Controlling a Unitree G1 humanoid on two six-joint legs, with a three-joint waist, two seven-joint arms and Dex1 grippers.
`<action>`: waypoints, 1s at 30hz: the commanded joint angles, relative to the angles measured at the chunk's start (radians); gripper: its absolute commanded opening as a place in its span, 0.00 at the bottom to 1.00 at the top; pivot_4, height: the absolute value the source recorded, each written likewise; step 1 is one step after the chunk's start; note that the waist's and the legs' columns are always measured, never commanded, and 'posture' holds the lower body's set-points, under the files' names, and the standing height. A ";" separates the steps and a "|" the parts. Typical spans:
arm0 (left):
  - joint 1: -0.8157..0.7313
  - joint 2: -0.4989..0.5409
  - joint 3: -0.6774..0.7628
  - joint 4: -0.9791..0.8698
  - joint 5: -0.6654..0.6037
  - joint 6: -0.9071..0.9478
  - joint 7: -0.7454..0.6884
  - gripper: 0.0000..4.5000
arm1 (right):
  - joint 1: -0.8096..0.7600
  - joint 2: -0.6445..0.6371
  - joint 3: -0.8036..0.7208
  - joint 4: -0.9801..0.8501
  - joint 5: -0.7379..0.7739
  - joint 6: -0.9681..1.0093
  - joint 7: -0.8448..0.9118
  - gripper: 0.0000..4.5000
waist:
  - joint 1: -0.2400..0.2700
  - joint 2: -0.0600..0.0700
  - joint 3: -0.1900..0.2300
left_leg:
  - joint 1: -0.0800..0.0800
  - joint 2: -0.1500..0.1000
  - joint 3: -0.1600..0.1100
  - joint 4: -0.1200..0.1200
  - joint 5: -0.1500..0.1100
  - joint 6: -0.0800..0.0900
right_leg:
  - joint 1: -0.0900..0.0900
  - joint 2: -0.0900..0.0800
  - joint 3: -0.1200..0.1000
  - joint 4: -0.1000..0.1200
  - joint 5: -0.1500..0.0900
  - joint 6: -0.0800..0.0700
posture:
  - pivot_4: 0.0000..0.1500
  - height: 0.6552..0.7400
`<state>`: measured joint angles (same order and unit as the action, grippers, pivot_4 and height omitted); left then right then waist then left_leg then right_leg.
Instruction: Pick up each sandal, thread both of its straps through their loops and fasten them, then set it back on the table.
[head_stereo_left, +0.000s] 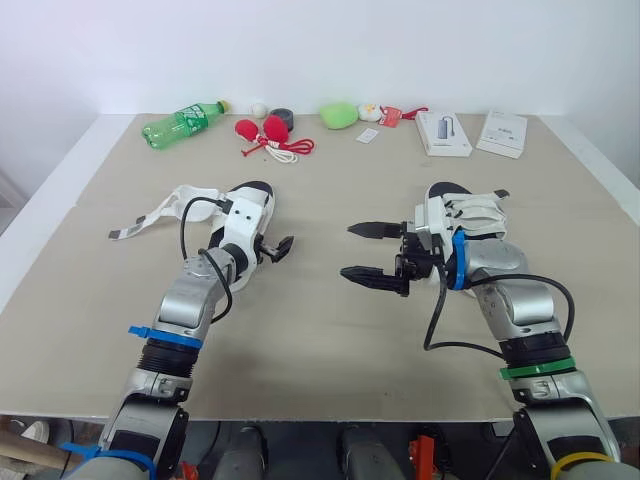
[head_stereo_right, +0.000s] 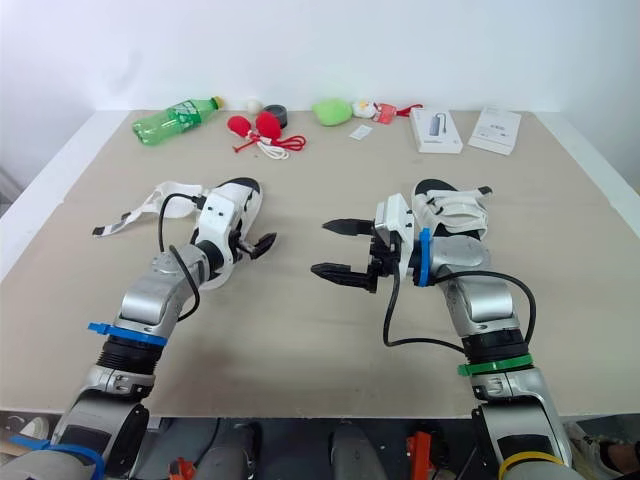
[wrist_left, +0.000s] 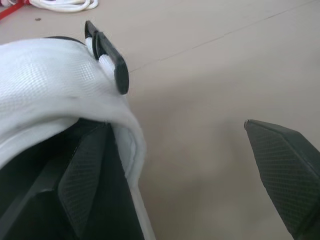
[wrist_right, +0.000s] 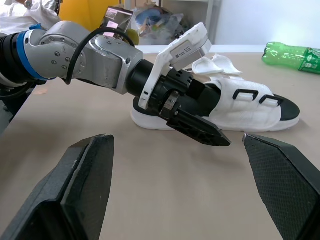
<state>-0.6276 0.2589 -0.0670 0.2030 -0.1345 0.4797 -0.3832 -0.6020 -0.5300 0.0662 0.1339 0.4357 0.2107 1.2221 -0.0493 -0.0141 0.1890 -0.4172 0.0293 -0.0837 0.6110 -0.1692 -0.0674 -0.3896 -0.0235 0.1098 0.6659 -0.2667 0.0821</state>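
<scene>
A white sandal with a black sole (head_stereo_left: 252, 203) lies left of centre, and its loose strap (head_stereo_left: 135, 227) trails away to the left. My left gripper (head_stereo_left: 266, 242) is open at this sandal's side. One finger (wrist_left: 82, 180) sits inside under the white upper (wrist_left: 50, 85); the other finger (wrist_left: 285, 170) is outside over bare table. A black loop (wrist_left: 107, 55) sticks out from the upper. The second sandal (head_stereo_left: 472, 212) lies right of centre, just behind my right wrist. My right gripper (head_stereo_left: 348, 250) is open and empty above the table, pointing at the left sandal (wrist_right: 245, 107).
Along the table's far edge lie a green bottle (head_stereo_left: 182, 122), red balls with white cord (head_stereo_left: 265, 132), a black tape roll (head_stereo_left: 284, 116), a green object (head_stereo_left: 338, 114) and two white boxes (head_stereo_left: 443, 132) (head_stereo_left: 502, 132). Bare tabletop (head_stereo_left: 320, 330) stretches between the arms.
</scene>
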 joint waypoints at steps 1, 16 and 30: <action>-0.026 0.007 -0.012 0.013 0.020 -0.026 -0.019 0.89 | 0.001 -0.007 -0.024 -0.053 0.012 -0.001 -0.008 1.00 | 0.000 0.000 0.000 | 0.000 0.000 0.000 0.000 0.000 0.000 | 0.000 0.000 0.000 0.000 0.000 0.000 | 1.00 1.00; -0.024 0.053 0.010 0.037 0.038 -0.068 -0.076 0.01 | -0.054 0.024 -0.070 0.012 0.022 0.080 -0.125 1.00 | -0.002 0.000 0.000 | -0.001 0.000 0.000 0.000 0.000 0.000 | 0.000 0.000 0.000 0.000 0.000 0.000 | 1.00 1.00; 0.194 0.309 -0.143 -0.264 -0.074 -0.508 -0.753 0.01 | 0.009 -0.053 -0.052 -0.045 0.029 0.063 0.010 1.00 | 0.004 0.000 0.000 | -0.007 0.000 0.000 -0.004 0.000 0.000 | -0.008 -0.001 0.000 -0.001 0.003 -0.007 | 1.00 1.00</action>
<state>-0.4393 0.5552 -0.1977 0.0018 -0.1831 0.0475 -1.0739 -0.6053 -0.5640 0.0257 0.1281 0.4531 0.2880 1.2061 -0.0449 -0.0140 0.1891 -0.4246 0.0288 -0.0830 0.6071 -0.1691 -0.0676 -0.3978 -0.0250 0.1098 0.6650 -0.2642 0.0751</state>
